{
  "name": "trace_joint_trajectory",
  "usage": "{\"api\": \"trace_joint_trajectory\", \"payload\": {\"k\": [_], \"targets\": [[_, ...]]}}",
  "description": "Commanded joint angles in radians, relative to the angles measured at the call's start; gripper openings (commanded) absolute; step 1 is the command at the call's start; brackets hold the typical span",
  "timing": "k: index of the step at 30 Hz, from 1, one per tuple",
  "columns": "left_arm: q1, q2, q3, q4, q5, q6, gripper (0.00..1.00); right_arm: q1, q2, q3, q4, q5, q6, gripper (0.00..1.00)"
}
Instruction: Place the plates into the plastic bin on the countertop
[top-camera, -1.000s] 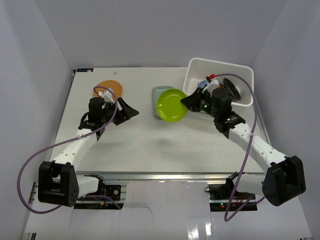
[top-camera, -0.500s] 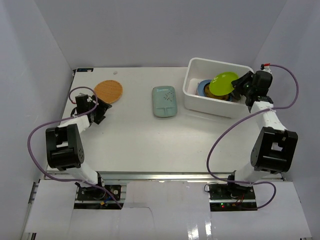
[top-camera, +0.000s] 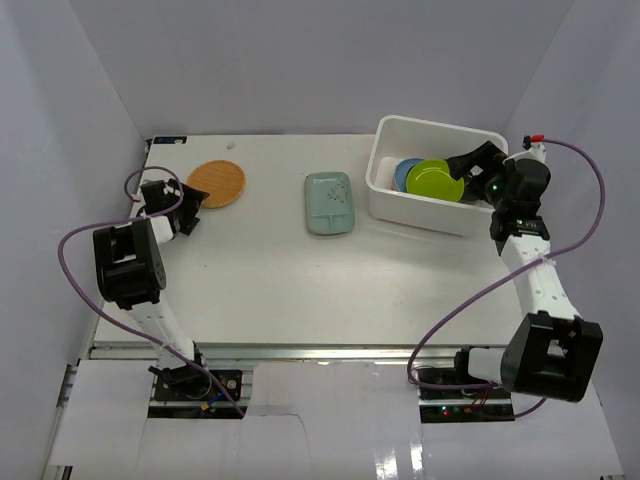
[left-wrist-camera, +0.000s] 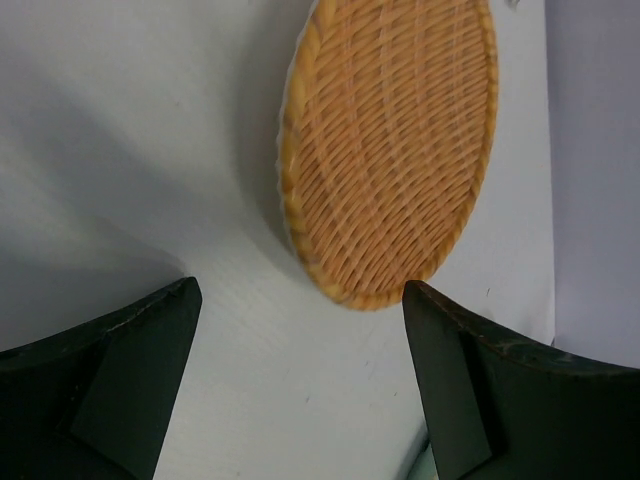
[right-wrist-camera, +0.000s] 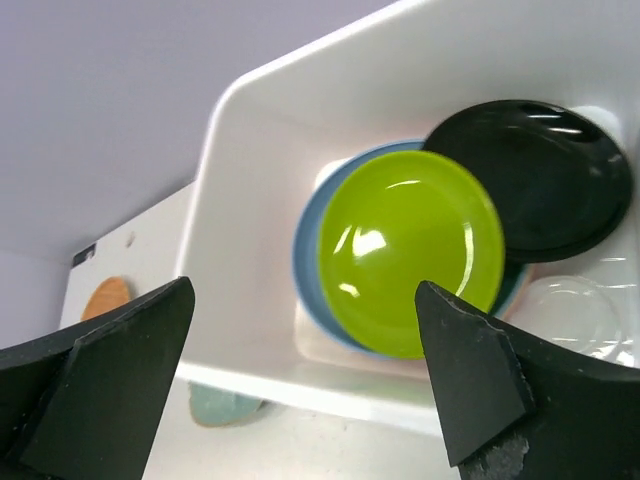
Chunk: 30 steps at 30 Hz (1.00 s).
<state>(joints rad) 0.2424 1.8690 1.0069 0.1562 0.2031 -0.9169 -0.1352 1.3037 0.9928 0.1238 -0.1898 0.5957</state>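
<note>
Two plates outside bin (top-camera: 440, 222): woven plate (left-wrist-camera: 390, 150) flat just ahead of left gripper's (left-wrist-camera: 300, 300) spread jaws, teal plate (top-camera: 329, 203) mid countertop (top-camera: 260, 270); right gripper (right-wrist-camera: 305, 290) spread too, over bin; risk: jaws shove woven plate, missing its low rim.

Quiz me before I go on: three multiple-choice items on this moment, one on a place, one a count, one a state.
1. Where is the green plate?
A. on the table
B. in the bin, on the blue plate
C. in the right gripper

2. How many plates lie on the table outside the bin?
A. one
B. two
C. four

3. The right gripper is:
A. shut on the green plate
B. shut on nothing
C. open and empty

Answers: 1 B, it lies inside the bin over the blue plate. 2 B, only the woven plate and the teal dish. 3 C, its fingers stand wide, gripping nothing.
</note>
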Motion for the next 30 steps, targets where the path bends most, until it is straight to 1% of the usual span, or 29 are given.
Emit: {"api": "trace_joint_trajectory", "payload": {"k": [1,2,3,4,5,6,7,8,9,10,11,12,13,14,18,19,21,22,23,25,26,28,29,30], "targets": [[0.003,0.102,0.064,0.026,-0.005,-0.042,0.93,0.080,-0.107,-0.119,0.091,-0.074,0.006,0.96],[0.003,0.102,0.076,0.026,-0.010,-0.048,0.91,0.080,-0.125,-0.120,0.099,-0.077,0.010,0.96],[0.003,0.139,0.088,0.037,-0.013,-0.059,0.82,0.127,-0.141,-0.161,0.114,-0.079,0.012,0.96],[0.003,0.156,0.099,0.042,-0.013,-0.068,0.79,0.166,-0.153,-0.178,0.115,-0.074,0.007,0.96],[0.003,0.177,0.119,0.058,-0.002,-0.076,0.74,0.198,-0.171,-0.190,0.116,-0.068,0.004,0.95],[0.003,0.214,0.130,0.065,0.002,-0.083,0.67,0.262,-0.179,-0.213,0.117,-0.056,0.003,0.95],[0.003,0.229,0.139,0.071,0.005,-0.100,0.57,0.297,-0.182,-0.221,0.119,-0.053,0.001,0.95],[0.003,0.246,0.144,0.081,0.012,-0.108,0.52,0.328,-0.184,-0.227,0.119,-0.054,0.001,0.95],[0.003,0.274,0.151,0.109,0.028,-0.117,0.42,0.394,-0.182,-0.235,0.119,-0.053,0.001,0.94],[0.003,0.285,0.154,0.117,0.032,-0.129,0.24,0.429,-0.182,-0.238,0.123,-0.053,0.003,0.94],[0.003,0.292,0.156,0.138,0.036,-0.134,0.16,0.463,-0.176,-0.238,0.125,-0.050,-0.002,0.94],[0.006,0.297,0.148,0.152,0.056,-0.135,0.07,0.533,-0.172,-0.235,0.122,-0.043,-0.007,0.94],[0.008,0.294,0.138,0.170,0.070,-0.137,0.00,0.567,-0.167,-0.229,0.119,-0.021,-0.010,0.94],[0.011,0.282,0.124,0.201,0.078,-0.138,0.00,0.624,-0.155,-0.223,0.114,-0.010,-0.014,0.95],[0.014,0.161,0.044,0.227,0.110,-0.109,0.00,0.726,-0.101,-0.171,0.117,-0.005,-0.023,0.98],[0.014,0.083,0.004,0.227,0.123,-0.103,0.00,0.741,-0.089,-0.157,0.117,-0.011,-0.025,0.99],[0.014,-0.011,-0.042,0.230,0.137,-0.089,0.00,0.785,-0.060,-0.120,0.126,-0.014,-0.020,0.93],[0.012,-0.060,-0.097,0.232,0.160,-0.089,0.00,0.799,-0.052,-0.109,0.131,-0.017,-0.020,0.92],[0.014,-0.161,-0.128,0.230,0.179,-0.092,0.00,0.825,-0.037,-0.089,0.134,-0.022,-0.019,0.90],[0.012,-0.265,-0.194,0.218,0.215,-0.105,0.00,0.847,-0.018,-0.077,0.149,-0.030,-0.005,0.90],[0.008,-0.368,-0.270,0.217,0.261,-0.109,0.00,0.867,-0.003,-0.072,0.155,-0.031,0.003,0.90],[0.006,-0.465,-0.344,0.207,0.312,-0.126,0.00,0.882,0.009,-0.074,0.180,-0.048,0.019,0.90],[0.000,-0.514,-0.413,0.206,0.361,-0.129,0.00,0.894,0.017,-0.075,0.184,-0.048,0.033,0.90],[-0.005,-0.597,-0.438,0.201,0.389,-0.126,0.00,0.901,0.019,-0.077,0.189,-0.043,0.036,0.90]]}}
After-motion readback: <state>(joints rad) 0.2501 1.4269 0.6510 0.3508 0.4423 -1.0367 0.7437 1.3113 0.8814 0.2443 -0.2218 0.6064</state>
